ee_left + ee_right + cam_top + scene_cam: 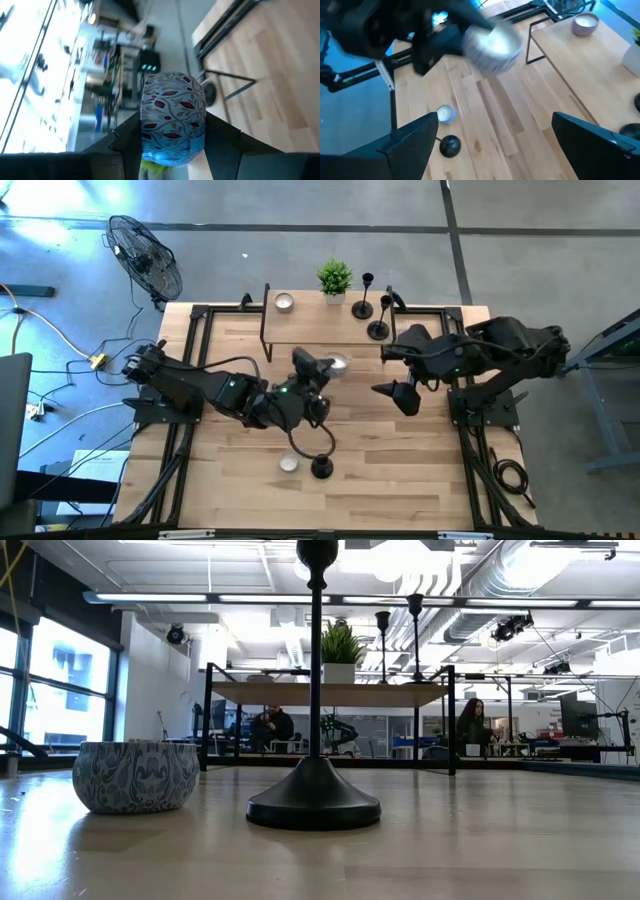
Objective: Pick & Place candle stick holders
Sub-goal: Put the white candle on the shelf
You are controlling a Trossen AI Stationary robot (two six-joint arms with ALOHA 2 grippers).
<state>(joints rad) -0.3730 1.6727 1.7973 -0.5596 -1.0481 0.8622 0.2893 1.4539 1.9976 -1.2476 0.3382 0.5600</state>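
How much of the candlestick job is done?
Two slim black candlestick holders stand on the raised wooden shelf, so those look done. The left hand is shut on a blue patterned round bowl, not a holder. The right hand is open and empty. A third black candlestick holder stands on the table, left to place.

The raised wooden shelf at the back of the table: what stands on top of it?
On the raised wooden shelf stand a small candle bowl, a potted green plant and two black candlestick holders. Nothing else shows on its top from above.
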